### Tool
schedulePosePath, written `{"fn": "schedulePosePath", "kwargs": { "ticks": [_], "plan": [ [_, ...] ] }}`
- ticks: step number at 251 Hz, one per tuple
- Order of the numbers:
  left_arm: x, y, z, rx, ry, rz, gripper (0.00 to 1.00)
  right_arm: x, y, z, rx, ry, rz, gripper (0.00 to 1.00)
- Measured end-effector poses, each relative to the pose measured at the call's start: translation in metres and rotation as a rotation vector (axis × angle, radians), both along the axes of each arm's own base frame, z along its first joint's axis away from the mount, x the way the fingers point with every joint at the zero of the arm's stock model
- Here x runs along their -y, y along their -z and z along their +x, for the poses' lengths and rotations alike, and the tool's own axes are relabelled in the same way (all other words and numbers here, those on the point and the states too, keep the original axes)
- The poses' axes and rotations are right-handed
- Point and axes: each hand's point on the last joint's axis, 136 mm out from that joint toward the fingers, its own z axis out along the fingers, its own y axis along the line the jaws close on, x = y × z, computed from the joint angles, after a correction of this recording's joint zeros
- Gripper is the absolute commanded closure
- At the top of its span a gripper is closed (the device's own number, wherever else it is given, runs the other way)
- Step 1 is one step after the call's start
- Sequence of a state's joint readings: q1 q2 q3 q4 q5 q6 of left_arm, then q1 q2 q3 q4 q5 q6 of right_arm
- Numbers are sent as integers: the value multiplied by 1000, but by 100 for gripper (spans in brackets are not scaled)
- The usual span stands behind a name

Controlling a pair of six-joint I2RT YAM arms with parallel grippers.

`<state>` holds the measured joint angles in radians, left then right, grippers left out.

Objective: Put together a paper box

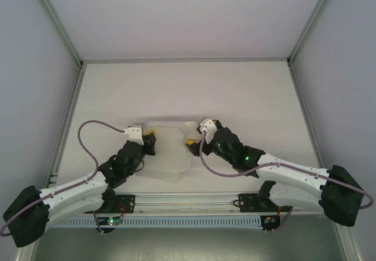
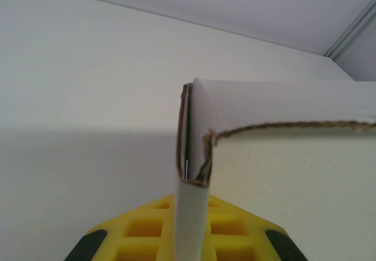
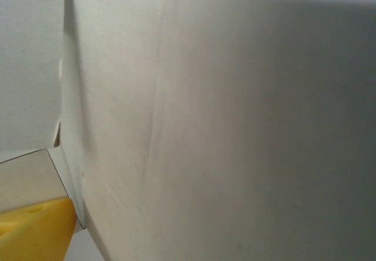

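We saw the paper box [image 1: 168, 155] near the front-middle of the table [image 1: 176, 90], betw. the two grippers. It was a white card sheet, partly folded, w/ a straight-edged flap lying toward the arm bases. The left gripper [image 1: 150, 140] sat at the box's left edge and the right gripper [image 1: 191, 141] at its right edge, approx. opposite each other.

In the left wrist view the left gripper [image 2: 189, 237] was closed on the box. A thin strip of card ran down betw. the yellow fingers [image 2: 141, 231] and was pinched there. Above the strip the paper box [image 2: 282, 173] turned a corner: a folded wall w/ a rough brown cut edge ran off to the right, and a narrow dark gap showed at the fold.

In the right wrist view a broad panel of the paper box [image 3: 235, 126] stood very close to the lens, w/ a faint crease running top to bottom. One yellow finger [image 3: 29, 234] of the right gripper showed at lower left, just beside the card's edge — whether it touched the card we couldn't tell. The right gripper's jaws stood wide apart, clamped on nothing we could see.
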<state>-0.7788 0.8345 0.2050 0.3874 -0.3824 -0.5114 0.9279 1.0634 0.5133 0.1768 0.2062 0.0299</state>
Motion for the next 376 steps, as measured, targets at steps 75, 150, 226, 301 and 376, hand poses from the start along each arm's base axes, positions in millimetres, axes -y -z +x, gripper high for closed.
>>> {"fn": "schedulePosePath", "kwargs": {
  "ticks": [75,150,226,301,376],
  "plan": [
    [0,10,-4,-15,23,40,100,-13,19,-4,5,-64,-101,2],
    [-8,19,-4,-35,-8,82,100,-18,30,3,57,13,-238,2],
    [-19,14,0,-29,-90,37,100,-6,-31,-11,147,18,-47,2],
    [-21,3,-1,-6,-97,-1,100,68,-79,0,153,218,236,4],
    [-20,1,-4,1,-80,-16,100,115,-48,33,-28,361,331,2]
  ]
}}
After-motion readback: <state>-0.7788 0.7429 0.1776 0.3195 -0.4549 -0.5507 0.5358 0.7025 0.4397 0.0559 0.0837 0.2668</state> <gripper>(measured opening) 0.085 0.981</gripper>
